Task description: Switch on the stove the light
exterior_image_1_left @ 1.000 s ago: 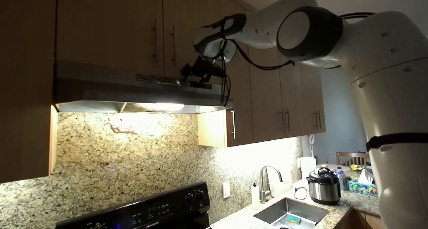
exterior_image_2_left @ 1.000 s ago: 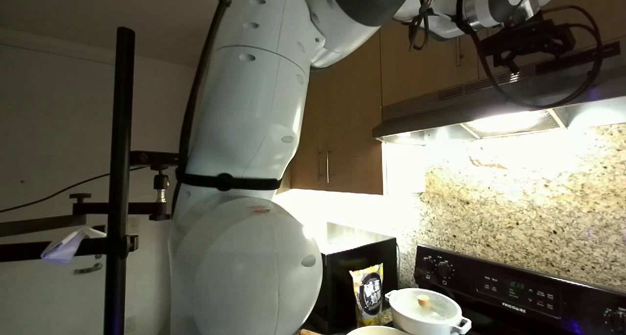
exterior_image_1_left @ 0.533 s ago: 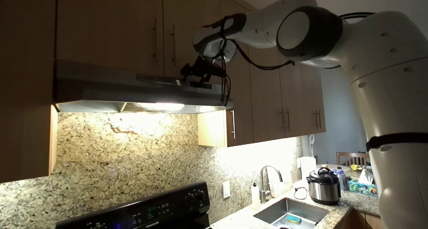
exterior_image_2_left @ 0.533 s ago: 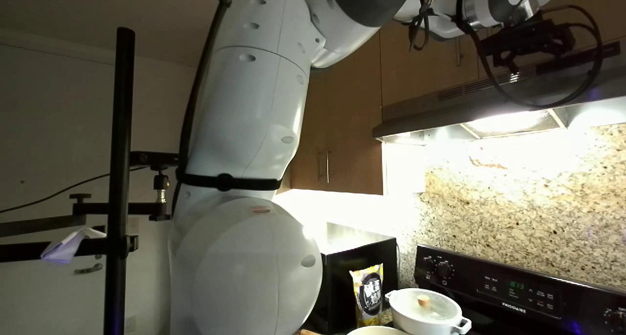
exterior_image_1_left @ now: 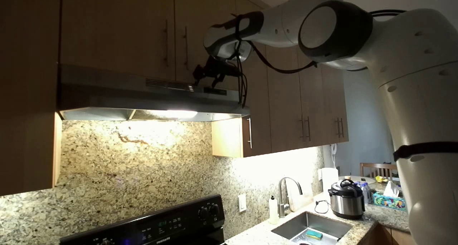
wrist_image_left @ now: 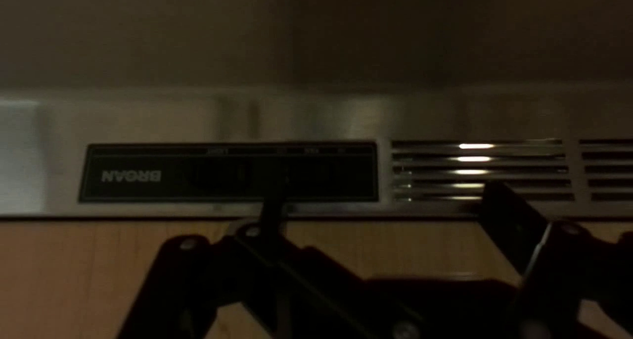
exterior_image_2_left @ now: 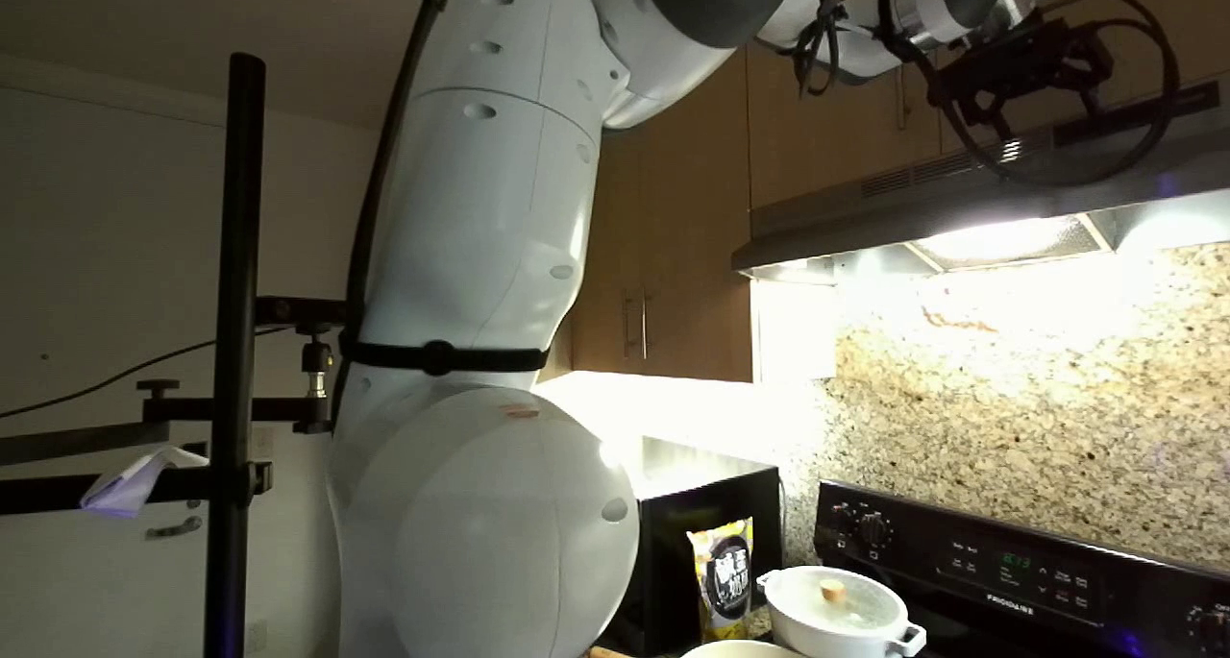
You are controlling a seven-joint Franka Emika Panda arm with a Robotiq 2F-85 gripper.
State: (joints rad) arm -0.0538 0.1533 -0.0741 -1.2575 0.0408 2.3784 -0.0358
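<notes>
- Showing spread, empty jaws on the black two-fingered gripper (wrist_image_left: 388, 195).
- Finding the dark light switch (wrist_image_left: 218, 174) leftward in the wrist view, just past the nearer black fingertip (wrist_image_left: 273, 208), on a long black rectangular panel (wrist_image_left: 264, 168) parallel to the jaws' spread.
- Seeing the white hood lamp (exterior_image_1_left: 181, 114) lit; probably needing only retreat.
- Carrying the gripper slightly higher than half a second ago.

White arm (exterior_image_2_left: 500, 235) — black cables (exterior_image_1_left: 284, 71)
</notes>
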